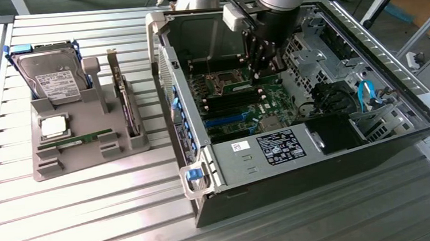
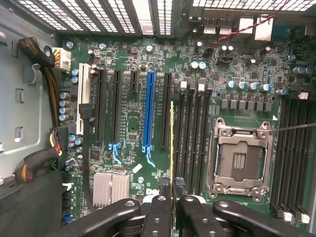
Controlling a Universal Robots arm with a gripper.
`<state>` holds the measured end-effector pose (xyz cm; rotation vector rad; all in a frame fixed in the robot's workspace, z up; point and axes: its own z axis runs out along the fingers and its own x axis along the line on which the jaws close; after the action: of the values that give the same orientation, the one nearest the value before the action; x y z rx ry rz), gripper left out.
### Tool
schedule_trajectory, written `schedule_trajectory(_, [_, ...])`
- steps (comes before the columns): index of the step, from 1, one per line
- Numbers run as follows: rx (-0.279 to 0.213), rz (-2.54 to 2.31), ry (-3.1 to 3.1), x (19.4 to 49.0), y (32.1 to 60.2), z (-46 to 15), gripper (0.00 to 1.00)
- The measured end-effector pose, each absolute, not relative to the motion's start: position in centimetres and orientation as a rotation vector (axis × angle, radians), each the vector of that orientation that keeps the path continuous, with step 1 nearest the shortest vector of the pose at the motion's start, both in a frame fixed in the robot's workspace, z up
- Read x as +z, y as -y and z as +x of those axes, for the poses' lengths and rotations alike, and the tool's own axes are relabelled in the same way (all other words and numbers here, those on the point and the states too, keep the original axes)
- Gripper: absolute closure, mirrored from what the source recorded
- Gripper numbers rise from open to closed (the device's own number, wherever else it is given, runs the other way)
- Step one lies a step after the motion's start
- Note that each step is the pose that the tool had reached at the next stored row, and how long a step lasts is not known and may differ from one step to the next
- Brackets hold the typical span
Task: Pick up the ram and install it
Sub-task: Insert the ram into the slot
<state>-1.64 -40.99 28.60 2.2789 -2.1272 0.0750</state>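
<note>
Jaws nearly closed, the gripper (image 2: 172, 195) pinches the ram (image 2: 171, 140), a thin stick seen edge-on from the wrist camera as a narrow yellow-green line running out from between the black fingers (image 2: 158, 212). The ram hangs over the motherboard (image 2: 133, 123), between a black expansion slot (image 2: 164, 111) and the row of memory slots (image 2: 195, 133) that flank the open processor socket (image 2: 240, 160). Whether its far edge touches the board cannot be told. A long blue slot (image 2: 148, 111) lies just beyond the black one, with a silver heat sink (image 2: 111, 187) near its end.

In the exterior view the arm comes in from twelve o'clock and reaches down into the open computer case (image 1: 226, 160), which lies on its side on a slatted metal table (image 1: 76, 212). The gripper (image 1: 266, 67) is deep inside, over the upper half of the motherboard (image 1: 234, 113). A blue cable (image 1: 366, 94) curls at the case's three o'clock side.

At nine o'clock from the case, well apart from the gripper, sits a grey parts tray (image 1: 87, 159). A hard drive (image 1: 54, 75) with blue rails leans at its twelve o'clock end, a square silver processor chip (image 1: 52, 126) lies near its middle, and a dark card (image 1: 125, 99) stands upright along its three o'clock edge.
</note>
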Motion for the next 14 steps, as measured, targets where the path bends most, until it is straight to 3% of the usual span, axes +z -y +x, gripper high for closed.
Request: schedule_trajectory(14, [0.075, 2.279, 2.127, 28.18, 40.99, -1.76, 0.87])
